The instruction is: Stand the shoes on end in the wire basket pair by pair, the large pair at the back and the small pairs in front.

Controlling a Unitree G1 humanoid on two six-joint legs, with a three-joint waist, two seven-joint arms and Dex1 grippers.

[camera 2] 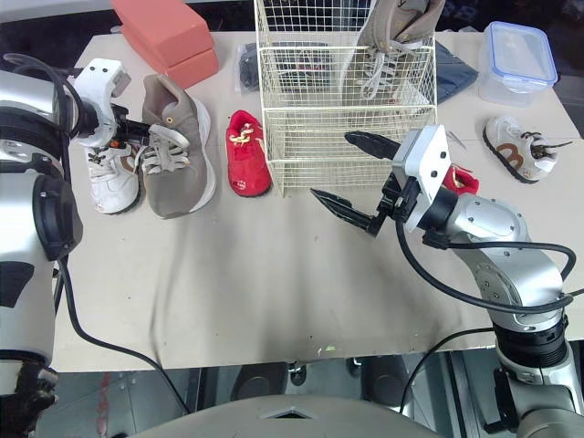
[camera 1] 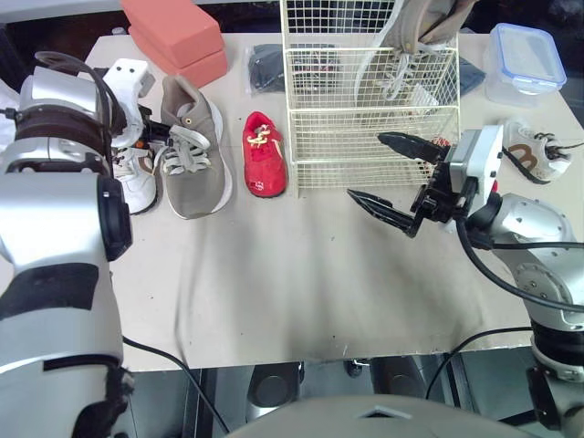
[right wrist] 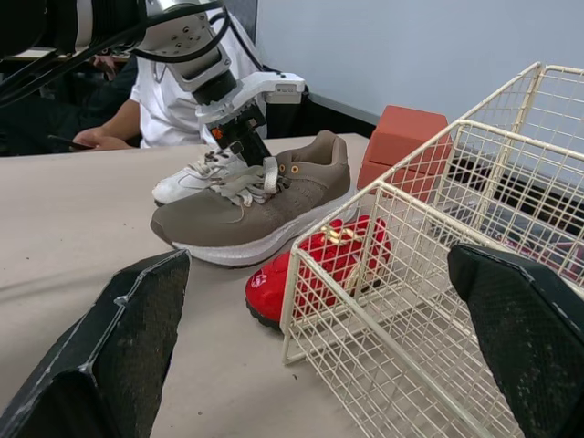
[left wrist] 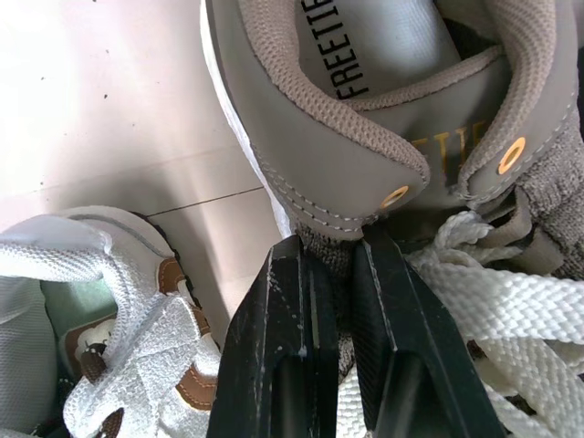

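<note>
Closest of all is the right claw point(camera 1: 367, 165). It hangs over the worktop point(camera 1: 274, 292), just in front of the wire basket point(camera 1: 365, 151). Its two black fingers are spread wide apart, and it holds nothing.

The wire basket stands at the back of the worktop, near the middle. It has a low part in front and a tall part behind. One second grey shoe point(camera 1: 422, 36) stands on end in the tall back part. It leans a little, and its white laces hang down.

Over on the left, the left claw point(left wrist: 328, 265) is squeezed tight on the side of the big grey shoe point(camera 1: 193, 164), right by the laces. That shoe sits flat on its sole on the worktop. A white shoe point(camera 1: 137, 182) lies just beside it, on the far side from the basket. A small red shoe point(camera 1: 263, 155) lies between the big grey shoe and the basket, close to the basket's front corner.

A second red shoe point(camera 2: 461, 178) peeks out from behind the right arm. A white and brown shoe point(camera 1: 534, 151) sits near the right edge. A clear box point(camera 1: 522, 59) with a blue lid on it stands at the back right; what is inside cannot be made out. Two pink blocks point(camera 1: 178, 36) are stacked at the back left.
</note>
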